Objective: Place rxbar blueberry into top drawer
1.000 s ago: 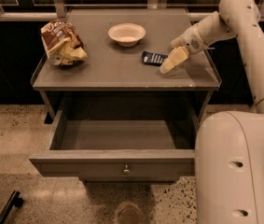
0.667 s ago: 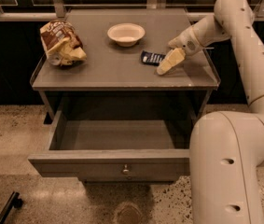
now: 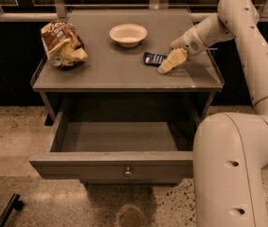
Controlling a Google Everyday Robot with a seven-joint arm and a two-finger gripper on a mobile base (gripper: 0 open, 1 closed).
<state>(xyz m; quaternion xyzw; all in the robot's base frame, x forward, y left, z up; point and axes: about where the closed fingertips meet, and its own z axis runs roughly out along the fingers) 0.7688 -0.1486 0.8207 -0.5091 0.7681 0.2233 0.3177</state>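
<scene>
The rxbar blueberry [image 3: 152, 58], a small dark navy wrapper, lies flat on the grey table top, right of centre and in front of the bowl. My gripper [image 3: 168, 64] hangs low over the table just right of the bar, its tip at the bar's right end; whether it touches the bar I cannot tell. The top drawer [image 3: 110, 163] is pulled out wide under the table top. Its front panel with a small round knob [image 3: 128, 172] faces me, and nothing shows inside it.
A white bowl [image 3: 128, 34] stands at the back middle of the table [image 3: 100, 74]. A brown-and-yellow chip bag [image 3: 62, 44] lies at the back left. My arm's large link [image 3: 228, 174] fills the lower right, beside the drawer's right end.
My gripper has shifted slightly left and down, closer to the bar's right end. The bar, bowl, bag and drawer have not moved.
</scene>
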